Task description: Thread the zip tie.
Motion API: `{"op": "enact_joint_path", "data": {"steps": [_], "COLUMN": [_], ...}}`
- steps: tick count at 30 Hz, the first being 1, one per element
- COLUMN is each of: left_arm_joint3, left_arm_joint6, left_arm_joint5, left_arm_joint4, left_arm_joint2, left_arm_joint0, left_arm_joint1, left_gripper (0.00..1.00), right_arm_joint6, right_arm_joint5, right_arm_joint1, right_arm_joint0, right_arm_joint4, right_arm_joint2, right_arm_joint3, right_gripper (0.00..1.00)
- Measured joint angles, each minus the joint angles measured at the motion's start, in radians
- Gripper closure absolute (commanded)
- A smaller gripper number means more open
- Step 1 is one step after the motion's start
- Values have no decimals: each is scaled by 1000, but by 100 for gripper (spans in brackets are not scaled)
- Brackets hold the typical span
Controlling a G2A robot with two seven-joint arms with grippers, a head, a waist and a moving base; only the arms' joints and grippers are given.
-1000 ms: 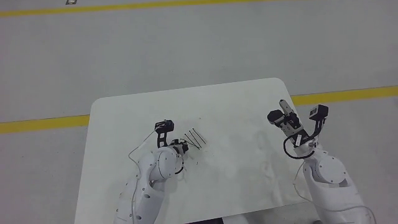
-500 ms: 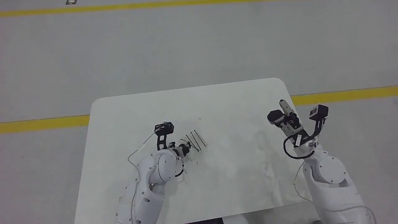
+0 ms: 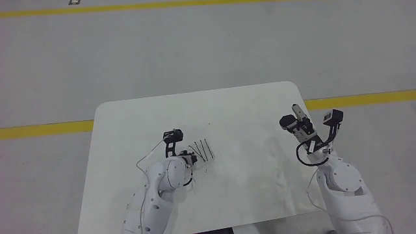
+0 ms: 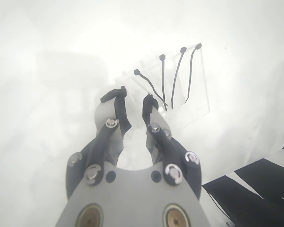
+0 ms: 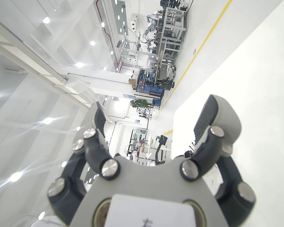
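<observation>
Several black zip ties [image 4: 175,79] lie side by side on a clear plastic sheet [image 4: 196,109] on the white table; from above the zip ties [image 3: 201,148] sit left of the table's middle. My left gripper [image 4: 136,96] hovers low at the near ends of the ties, open, with nothing between its taped fingertips [image 4: 119,95]. In the top view the left gripper [image 3: 189,159] is just beside the ties. My right gripper [image 5: 153,116] is raised near the table's right edge, pointing up and away, open and empty; seen from above, the right gripper [image 3: 294,121] stands clear of the ties.
The white table [image 3: 247,110] has rounded corners, its right edge close under the right arm. Black strips [image 4: 255,190] lie at the near side in the left wrist view. A thin cable [image 3: 148,157] loops beside the left arm.
My left gripper has shifted slightly toward the near edge beside the zip ties. The ties have shifted a little on the table. The right arm has stayed still.
</observation>
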Motion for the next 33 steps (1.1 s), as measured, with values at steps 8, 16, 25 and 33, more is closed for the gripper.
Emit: {"op": "enact_joint_path", "data": {"steps": [8, 16, 25, 33], "left_arm_joint3": [-3, -9, 22, 20], "left_arm_joint6": [-36, -49, -83, -70], "left_arm_joint5": [0, -3, 0, 0], "left_arm_joint4": [19, 48, 164, 158], "left_arm_joint2": [2, 9, 30, 21], "left_arm_joint0": [-18, -31, -48, -46], "left_arm_joint1": [6, 19, 24, 14], "left_gripper": [100, 100, 47, 0], "right_arm_joint6": [0, 0, 0, 0], "right_arm_joint5": [0, 0, 0, 0], "right_arm_joint1": [0, 0, 0, 0], "right_arm_joint0": [0, 0, 0, 0], "right_arm_joint4": [0, 0, 0, 0], "right_arm_joint2": [0, 0, 0, 0], "right_arm_joint3": [0, 0, 0, 0], "right_gripper": [0, 0, 0, 0]}}
